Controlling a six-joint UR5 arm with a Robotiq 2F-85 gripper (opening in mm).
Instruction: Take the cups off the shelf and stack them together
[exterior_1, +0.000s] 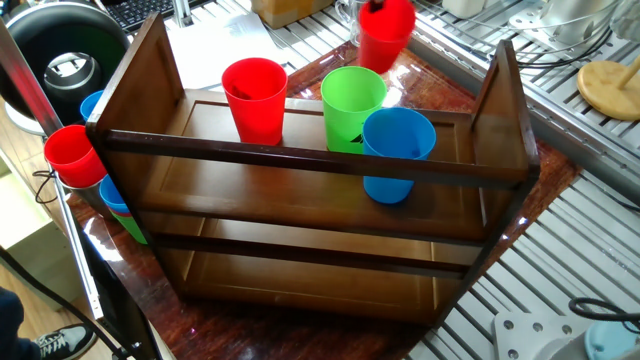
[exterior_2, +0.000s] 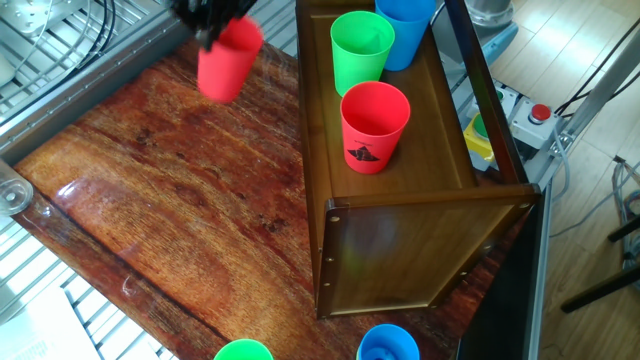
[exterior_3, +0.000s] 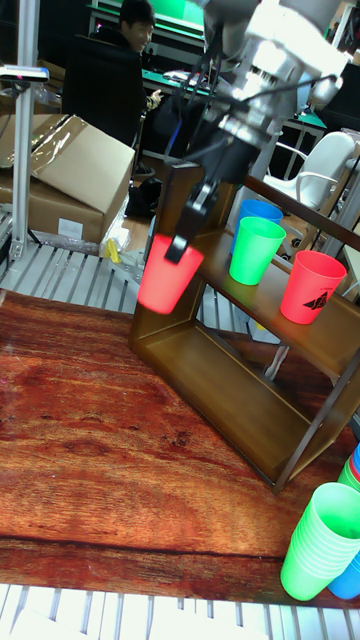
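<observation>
— Where is the gripper (exterior_3: 183, 238) right now?
— Off the shelf (exterior_3: 250, 400), out over the dark red wooden desk (exterior_2: 150, 200). It carries a red cup (exterior_3: 168, 272) in the air, tilted, clear of the desk surface. In the tall fixed view the fingers (exterior_3: 196, 214) pinch the cup's rim, one inside and one outside, closed down to the wall's thickness.

— And the other cups?
— Three stand on the shelf's top tier. The blue cup (exterior_1: 397, 155) is at the front rail, the green cup (exterior_1: 352, 105) just behind and beside it, and another red cup (exterior_1: 256, 100) further along. That second red cup bears a black mark on its side, seen from the other fixed view.

— Anything else nearby?
— A slanted column of nested cups (exterior_1: 85, 165) leans off one end of the shelf, red on top. In the tall fixed view a green stack (exterior_3: 318, 542) stands at the desk's near corner.
</observation>
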